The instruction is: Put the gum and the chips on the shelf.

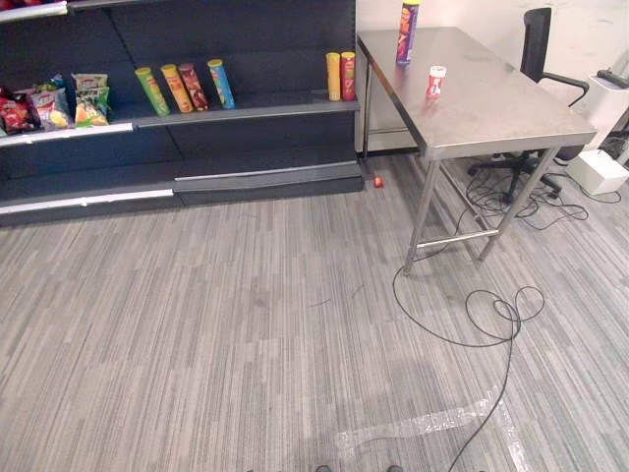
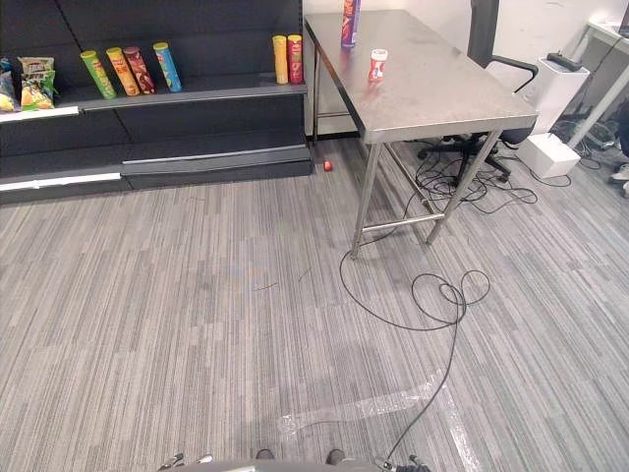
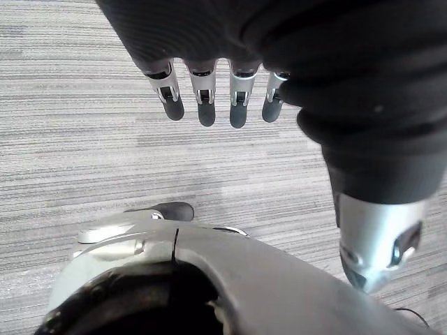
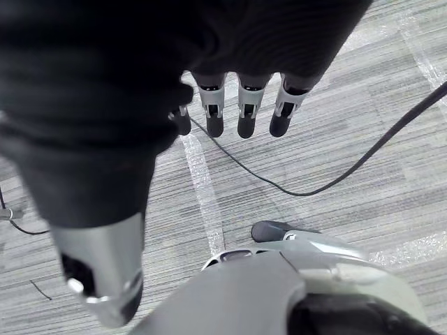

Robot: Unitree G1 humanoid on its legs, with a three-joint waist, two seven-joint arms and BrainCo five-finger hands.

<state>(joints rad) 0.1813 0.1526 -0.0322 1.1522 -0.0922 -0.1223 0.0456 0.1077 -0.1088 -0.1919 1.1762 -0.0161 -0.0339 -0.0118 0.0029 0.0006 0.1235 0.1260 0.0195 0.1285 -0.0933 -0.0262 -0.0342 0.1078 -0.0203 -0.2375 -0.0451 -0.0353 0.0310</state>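
Left eye view: chips cylinder [image 1: 407,31], gum tub [image 1: 435,81], brushed-steel table [image 1: 491,103].

Floor [image 1: 197,344]: grey carpet in narrow stripes, with a strip of clear tape [image 1: 413,426] stuck on it at the near side. Shelf [image 1: 246,110]: dark unit with several boards, along the far side at left. Table [image 1: 491,108]: steel top on steel legs, just right of the shelf, its far end at a white wall [image 1: 472,12]. Chair [image 1: 538,44]: black office chair, behind the table. Box [image 1: 598,170]: white, on the floor at far right.
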